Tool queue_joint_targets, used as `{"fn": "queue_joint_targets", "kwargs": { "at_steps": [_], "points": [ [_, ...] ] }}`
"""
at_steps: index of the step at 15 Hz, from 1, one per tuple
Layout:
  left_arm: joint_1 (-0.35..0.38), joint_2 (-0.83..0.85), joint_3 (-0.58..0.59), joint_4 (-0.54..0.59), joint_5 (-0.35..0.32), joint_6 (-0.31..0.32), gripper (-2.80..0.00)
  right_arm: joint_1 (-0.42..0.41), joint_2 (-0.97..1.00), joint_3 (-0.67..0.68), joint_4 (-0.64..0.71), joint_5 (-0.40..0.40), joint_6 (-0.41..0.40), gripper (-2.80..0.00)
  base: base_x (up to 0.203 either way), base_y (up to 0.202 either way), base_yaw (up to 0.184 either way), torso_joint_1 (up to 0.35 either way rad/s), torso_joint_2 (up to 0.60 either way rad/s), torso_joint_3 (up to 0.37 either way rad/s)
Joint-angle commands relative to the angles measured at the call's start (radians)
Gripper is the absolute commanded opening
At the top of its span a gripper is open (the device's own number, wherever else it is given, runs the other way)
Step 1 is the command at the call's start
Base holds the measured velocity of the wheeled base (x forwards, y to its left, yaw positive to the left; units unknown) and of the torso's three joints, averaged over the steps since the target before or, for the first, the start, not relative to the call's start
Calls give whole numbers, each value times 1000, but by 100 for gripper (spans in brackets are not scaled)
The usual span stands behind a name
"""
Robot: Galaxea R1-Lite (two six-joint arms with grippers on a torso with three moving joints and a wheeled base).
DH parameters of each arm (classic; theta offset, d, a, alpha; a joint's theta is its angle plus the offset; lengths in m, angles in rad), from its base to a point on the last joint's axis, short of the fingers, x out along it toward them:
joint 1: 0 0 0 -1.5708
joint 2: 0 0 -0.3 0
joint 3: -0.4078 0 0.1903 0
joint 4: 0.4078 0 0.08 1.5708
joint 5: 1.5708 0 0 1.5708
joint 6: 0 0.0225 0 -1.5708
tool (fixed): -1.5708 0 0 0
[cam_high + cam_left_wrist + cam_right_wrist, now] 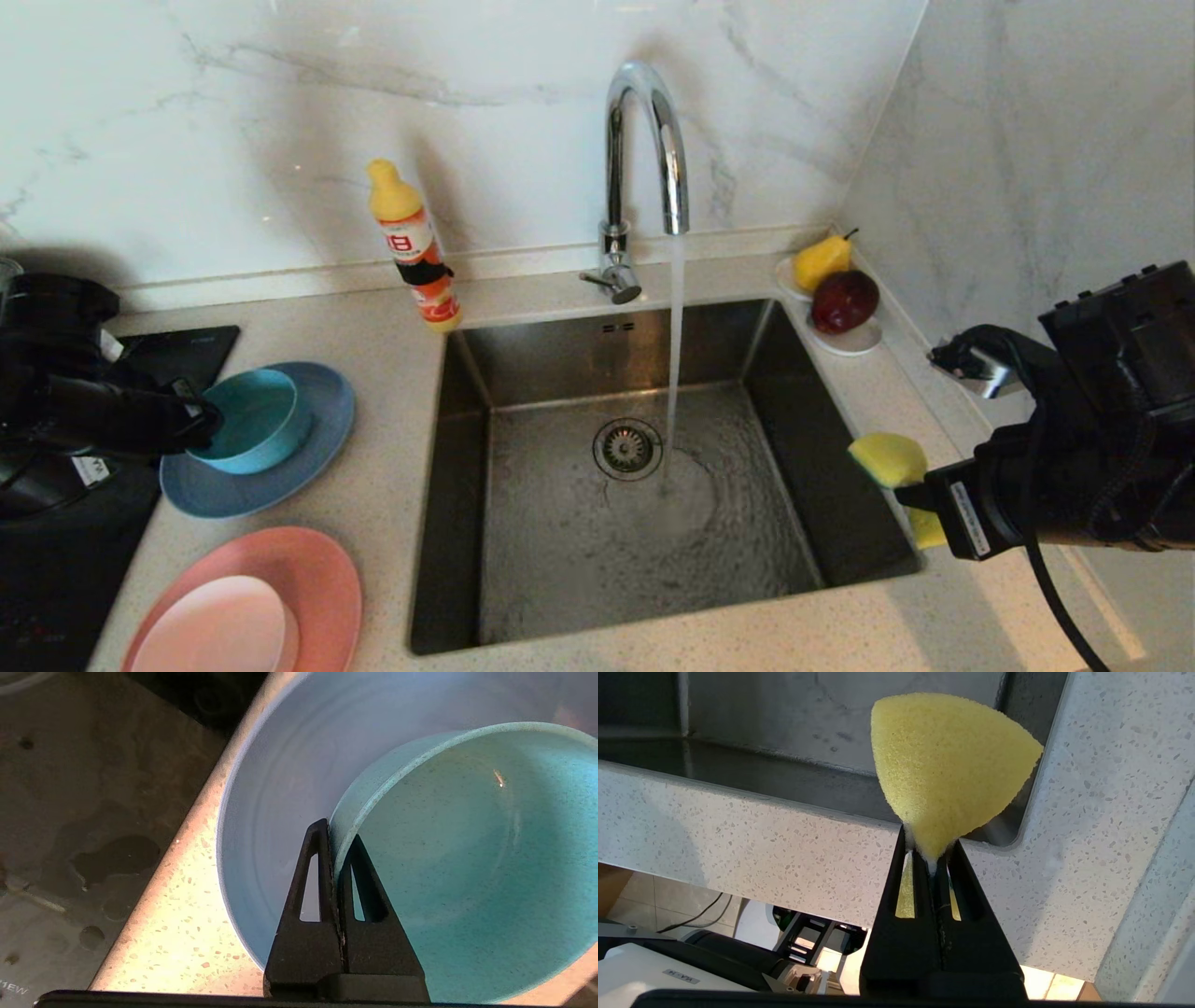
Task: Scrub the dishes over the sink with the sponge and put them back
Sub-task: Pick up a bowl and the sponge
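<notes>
The head camera looks forward and down on the sink (616, 485) and counter. Each wrist camera sits close behind its jaws — the left facing the teal bowl (467, 868) clamped between them, the right the sponge (945, 765) — both also in the head view.

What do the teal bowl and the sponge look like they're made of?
Teal bowl: probably matte plastic; dull speckled surface, thin wall pinched by the left gripper. Sponge: soft yellow open-cell foam, visibly porous, squeezed narrow by the right gripper.
</notes>
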Motion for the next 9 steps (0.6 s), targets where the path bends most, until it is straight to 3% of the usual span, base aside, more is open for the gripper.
{"fn": "queue_joint_targets", "kwargs": {
  "at_steps": [1, 9],
  "points": [
    [1, -53, -11, 4, -2, -11, -280, 0, 3, -4, 1, -1, 1, -280, 0, 0, 0, 0, 0, 0],
    [0, -301, -102, 151, -7, -25, -280, 6, -14, 4, 5, -2, 1, -280, 0, 0, 0, 0, 0, 0]
  ]
}}
